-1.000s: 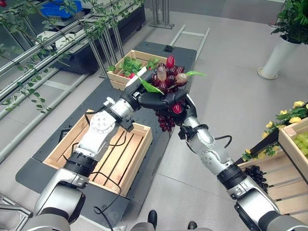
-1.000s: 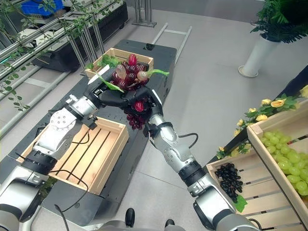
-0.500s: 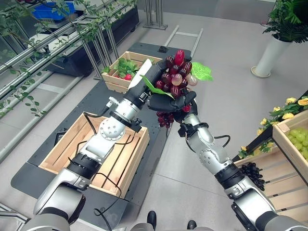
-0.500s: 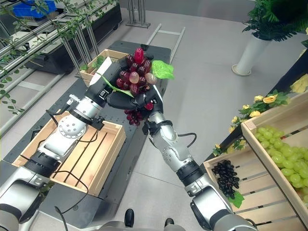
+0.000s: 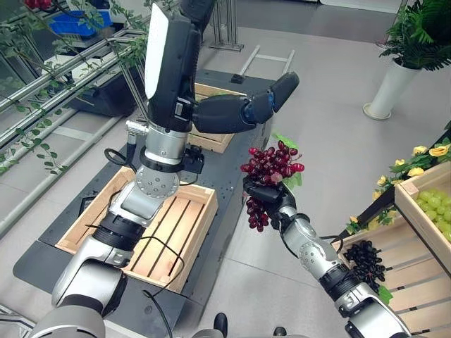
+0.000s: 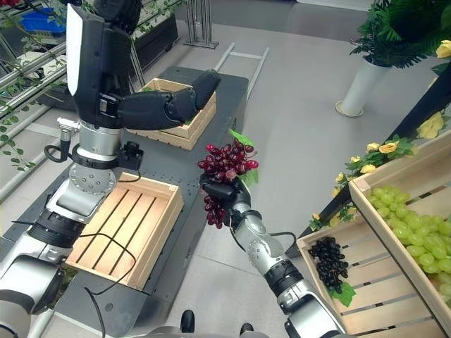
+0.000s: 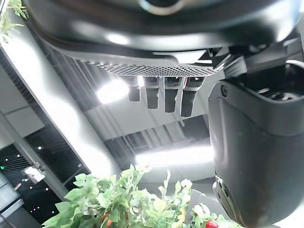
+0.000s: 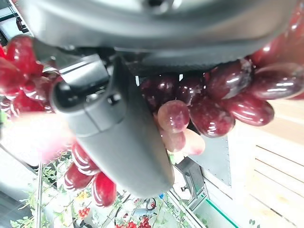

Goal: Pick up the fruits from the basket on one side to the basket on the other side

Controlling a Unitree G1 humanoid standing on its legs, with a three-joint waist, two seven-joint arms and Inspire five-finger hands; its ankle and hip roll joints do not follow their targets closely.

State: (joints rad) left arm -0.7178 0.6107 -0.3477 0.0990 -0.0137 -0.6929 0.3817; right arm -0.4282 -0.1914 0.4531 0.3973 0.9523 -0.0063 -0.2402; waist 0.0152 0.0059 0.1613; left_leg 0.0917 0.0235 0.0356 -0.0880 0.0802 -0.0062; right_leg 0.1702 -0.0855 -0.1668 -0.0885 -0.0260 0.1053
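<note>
counter: dark low platform (image 5: 232,158) on grey floor (image 5: 331,127) | empty slatted wooden crate (image 5: 165,236) on its near end | wooden crate of leafy produce (image 6: 184,127) beyond the empty crate, far end

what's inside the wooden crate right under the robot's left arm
Nothing shows inside the wooden crate: bare slats, with the left arm covering part of it. The red grapes are in the right robot hand.

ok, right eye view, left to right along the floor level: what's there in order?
Empty wooden crate → red grape bunch held in the right robot hand → black grapes in the lower crate → green grapes in the upper crate.
</note>
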